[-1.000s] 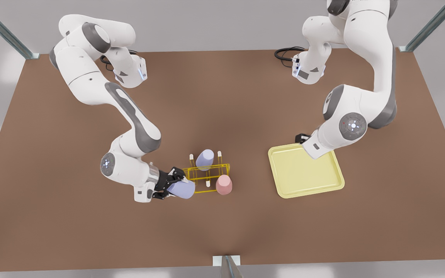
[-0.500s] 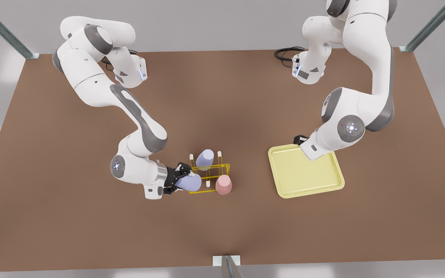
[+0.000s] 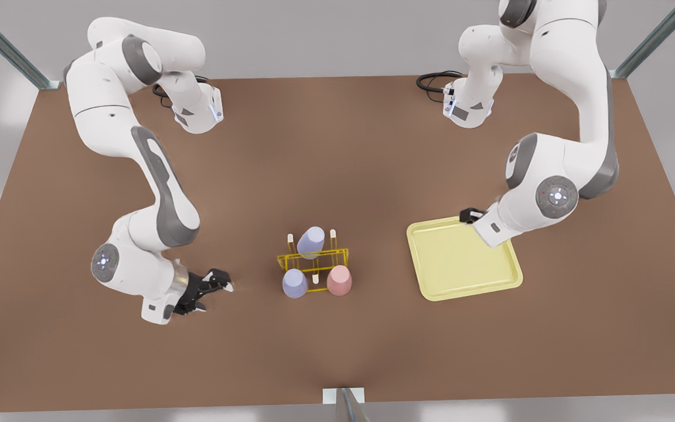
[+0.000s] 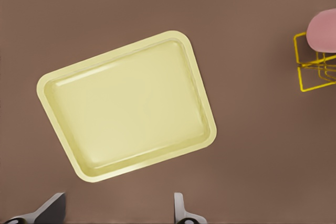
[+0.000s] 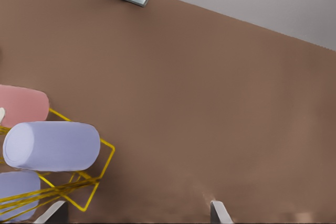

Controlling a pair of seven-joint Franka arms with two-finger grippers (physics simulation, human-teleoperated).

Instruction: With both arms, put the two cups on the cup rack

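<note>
Here cups (image 3: 295, 283) upside down on rack (image 3: 313, 255); right claw (image 3: 217, 288) near, left claw (image 4: 118, 205) above tray (image 4: 63, 80).

The brown table (image 3: 337, 164) carries the yellow rack (image 3: 313, 262) and a pale tray (image 3: 463, 259).

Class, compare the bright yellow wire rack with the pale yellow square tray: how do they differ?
The bright yellow wire rack is an open pegged frame; the pale yellow square tray is solid and larger. The rack carries three cups, the tray none. The right tool sits beside the rack, the left tool by the tray. Both rest on the brown table.
</note>
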